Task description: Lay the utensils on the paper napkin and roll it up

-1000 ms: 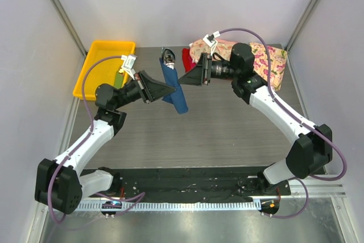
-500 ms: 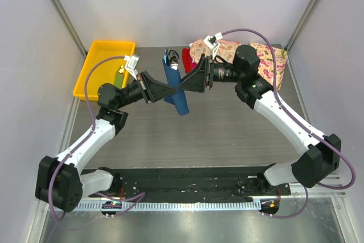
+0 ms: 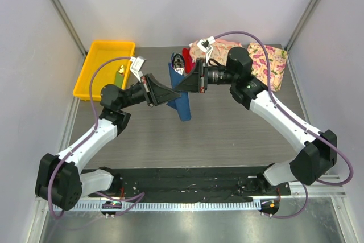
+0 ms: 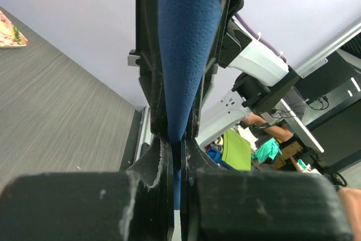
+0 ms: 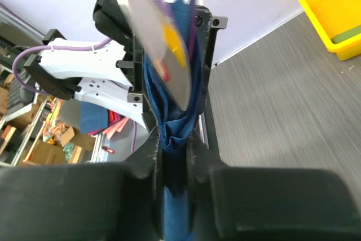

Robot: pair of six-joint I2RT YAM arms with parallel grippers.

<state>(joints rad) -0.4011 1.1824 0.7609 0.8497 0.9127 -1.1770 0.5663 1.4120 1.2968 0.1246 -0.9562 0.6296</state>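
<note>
On the table (image 3: 227, 135), a yellow bin (image 3: 99, 64) holds a strip (image 5: 347, 34); left end effector (image 3: 172, 91) and right end effector (image 3: 183, 83) clench the napkin (image 3: 183, 106).

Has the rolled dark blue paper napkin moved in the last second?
Yes. The dark blue napkin shifted slightly right, away from the yellow plastic tray.
</note>
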